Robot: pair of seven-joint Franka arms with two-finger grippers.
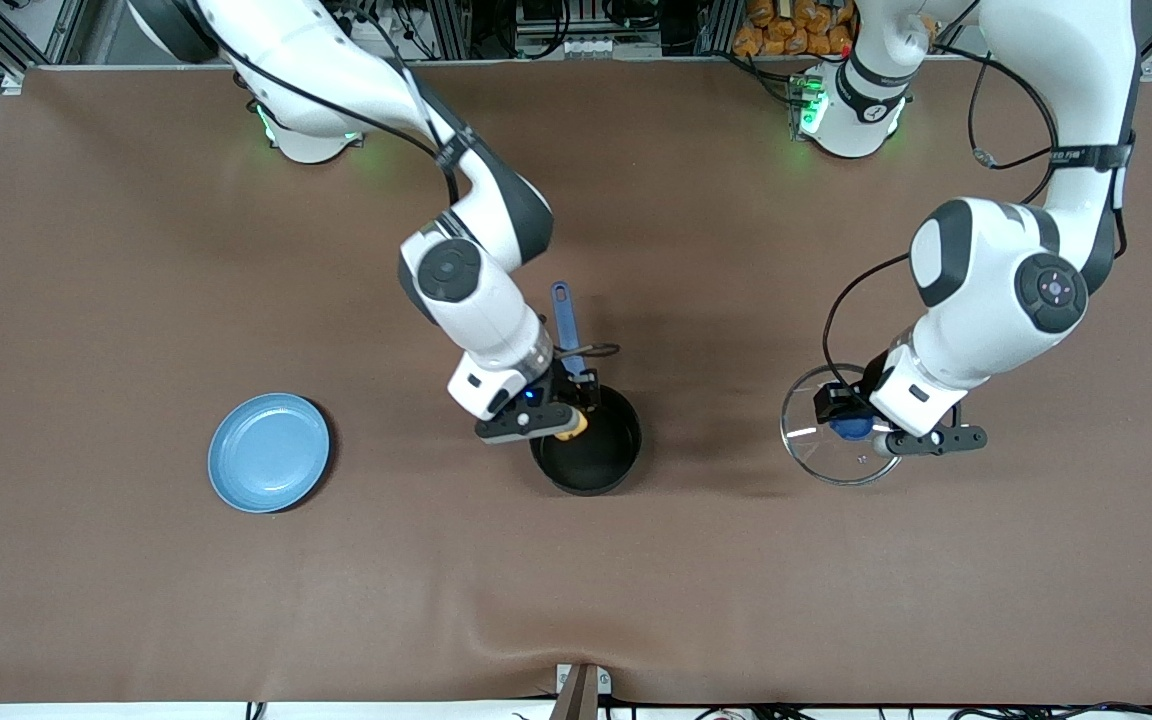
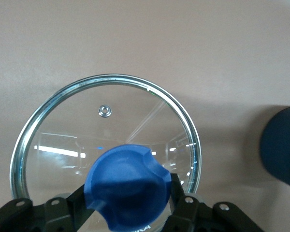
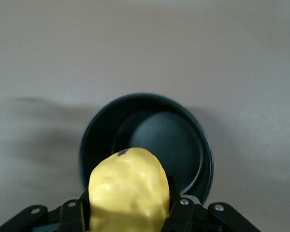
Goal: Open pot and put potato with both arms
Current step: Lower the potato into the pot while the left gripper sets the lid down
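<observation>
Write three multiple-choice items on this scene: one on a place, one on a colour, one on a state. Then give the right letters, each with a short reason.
1. What is the right gripper over?
A. the plate
B. the pot
C. the glass lid

2. What colour is the lid's knob?
A. red
B. blue
C. black

3. What state is the pot in?
A. uncovered, nothing in it
B. covered by the lid
C. tipped on its side

Answers:
1. B: it hangs at the pot's rim, shut on the potato.
2. B: the left wrist view shows it blue, gripped by the left gripper.
3. A: the glass lid is toward the left arm's end of the table, and the pot's bottom shows bare.
</observation>
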